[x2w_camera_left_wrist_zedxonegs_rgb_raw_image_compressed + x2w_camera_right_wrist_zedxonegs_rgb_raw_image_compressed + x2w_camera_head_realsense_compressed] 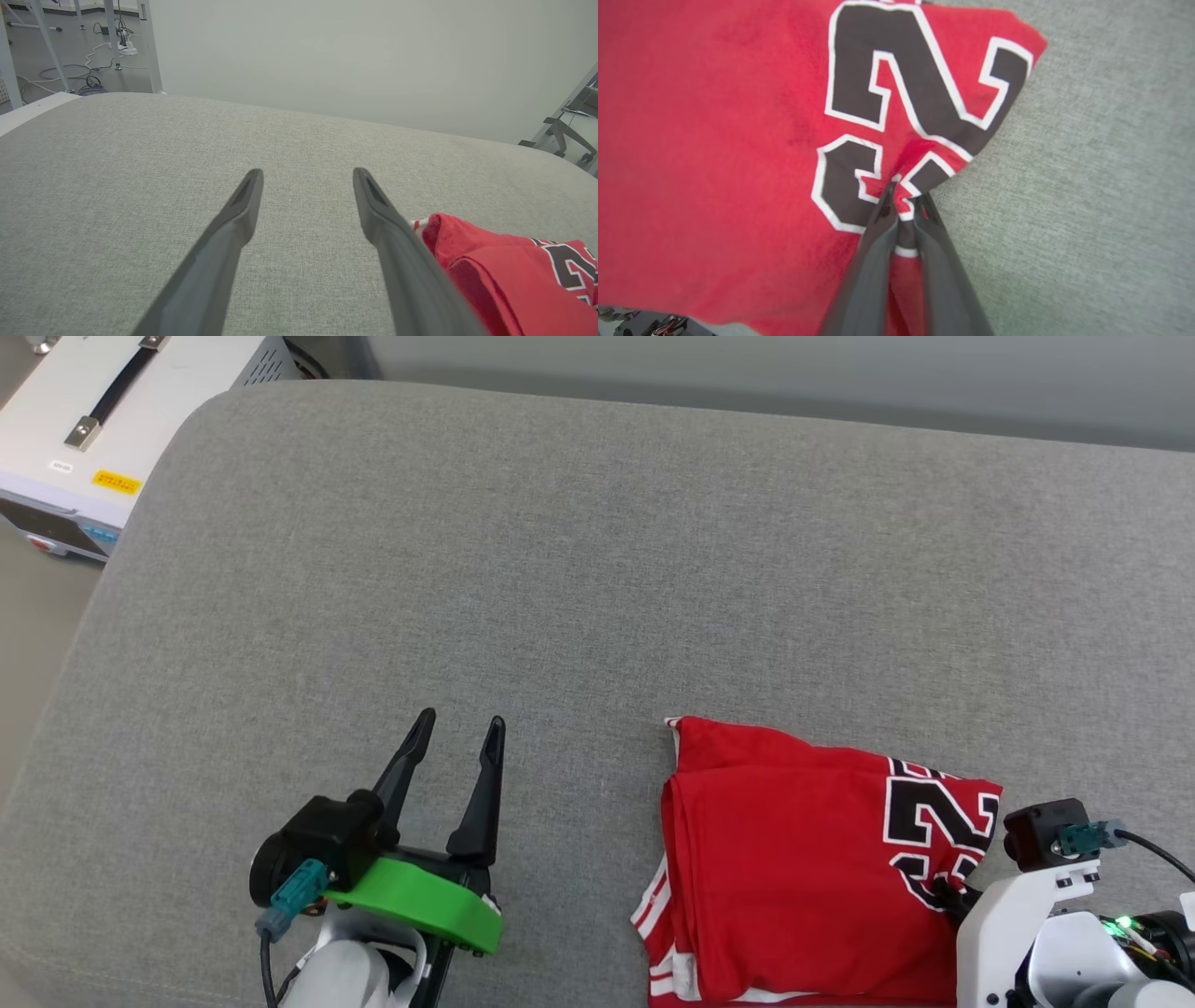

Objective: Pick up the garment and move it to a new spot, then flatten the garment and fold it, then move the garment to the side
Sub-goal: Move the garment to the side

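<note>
The garment (794, 868) is a red jersey folded into a compact block at the lower right of the grey cushion, black white-outlined numbers on top and striped trim at its near left corner. In the right wrist view my right gripper (903, 196) is pinched on the garment (714, 140) at its right edge, the cloth bunched between the fingertips by the numbers. My left gripper (462, 733) is held open above the cushion left of the garment, with nothing between its fingers (243, 205). The left wrist view catches the garment (504, 275) at its lower right.
The grey cushion (560, 569) spreads wide to the left and far side. A white equipment case (103, 420) sits off its far left corner. Table legs and cables (93, 70) stand on the floor beyond.
</note>
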You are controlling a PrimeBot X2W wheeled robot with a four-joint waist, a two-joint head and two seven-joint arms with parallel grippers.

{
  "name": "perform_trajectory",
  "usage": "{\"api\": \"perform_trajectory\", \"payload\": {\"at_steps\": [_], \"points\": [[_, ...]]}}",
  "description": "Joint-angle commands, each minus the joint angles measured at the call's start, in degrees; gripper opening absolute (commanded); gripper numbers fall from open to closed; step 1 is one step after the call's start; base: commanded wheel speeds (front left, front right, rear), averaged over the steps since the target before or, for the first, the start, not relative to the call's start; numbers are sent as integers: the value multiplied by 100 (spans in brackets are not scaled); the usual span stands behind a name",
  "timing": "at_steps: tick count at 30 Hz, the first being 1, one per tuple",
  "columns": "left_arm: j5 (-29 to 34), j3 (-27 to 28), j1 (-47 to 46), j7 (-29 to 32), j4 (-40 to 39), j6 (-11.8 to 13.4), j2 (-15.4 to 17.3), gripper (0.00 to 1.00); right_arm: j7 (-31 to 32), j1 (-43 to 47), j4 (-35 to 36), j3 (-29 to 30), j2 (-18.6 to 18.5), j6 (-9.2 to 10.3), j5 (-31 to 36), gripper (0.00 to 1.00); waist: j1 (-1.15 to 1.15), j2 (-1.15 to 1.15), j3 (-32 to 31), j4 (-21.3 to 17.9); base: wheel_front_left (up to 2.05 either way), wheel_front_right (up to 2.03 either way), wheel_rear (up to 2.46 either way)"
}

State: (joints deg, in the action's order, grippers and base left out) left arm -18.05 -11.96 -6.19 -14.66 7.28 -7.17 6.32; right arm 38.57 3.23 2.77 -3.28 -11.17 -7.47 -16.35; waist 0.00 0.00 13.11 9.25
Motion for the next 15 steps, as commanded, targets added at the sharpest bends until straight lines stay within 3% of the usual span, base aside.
{"api": "perform_trajectory", "payload": {"at_steps": [1,8,15], "points": [[17,-29,-79,-34,22,-32,49,100,-13,-20,-127,-111,-14,-2,3,0,0,0,-71,-64,0,0,0],[56,-158,-23,-34,-19,-32,111,100,-281,-230,75,-363,-566,-2,317,0,0,0,-243,-470,0,0,0],[91,-471,-43,-34,-126,-32,114,100,-228,-577,437,-637,-1450,-2,566,0,0,0,-124,-1196,0,0,0]]}}
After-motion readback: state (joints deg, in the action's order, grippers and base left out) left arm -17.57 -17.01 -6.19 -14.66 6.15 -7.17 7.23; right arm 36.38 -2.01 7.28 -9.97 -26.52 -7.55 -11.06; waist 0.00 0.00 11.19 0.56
